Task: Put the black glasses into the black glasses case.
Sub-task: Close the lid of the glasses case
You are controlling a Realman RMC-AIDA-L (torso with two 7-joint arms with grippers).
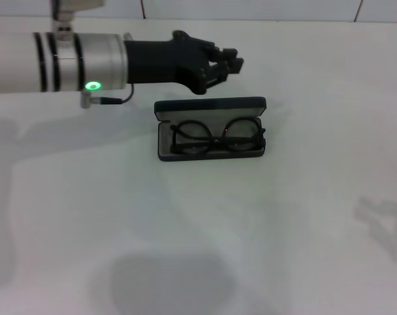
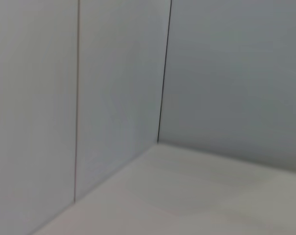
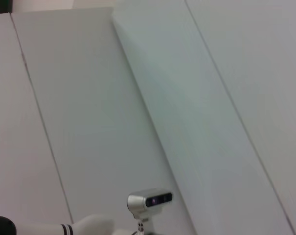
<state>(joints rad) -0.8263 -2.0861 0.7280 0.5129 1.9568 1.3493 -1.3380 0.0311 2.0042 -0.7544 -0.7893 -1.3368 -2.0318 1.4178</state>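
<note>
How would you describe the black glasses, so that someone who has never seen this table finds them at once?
On the white table, look near the middle for the black glasses case, lying open with its lid raised at the far side, just in front of the left gripper. The black glasses lie inside it on the grey lining. Their two round lenses in a thin black frame set them apart from the case.

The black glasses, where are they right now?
In the head view, the black glasses lie inside the open black glasses case mid-table, just nearer than the left gripper.
</note>
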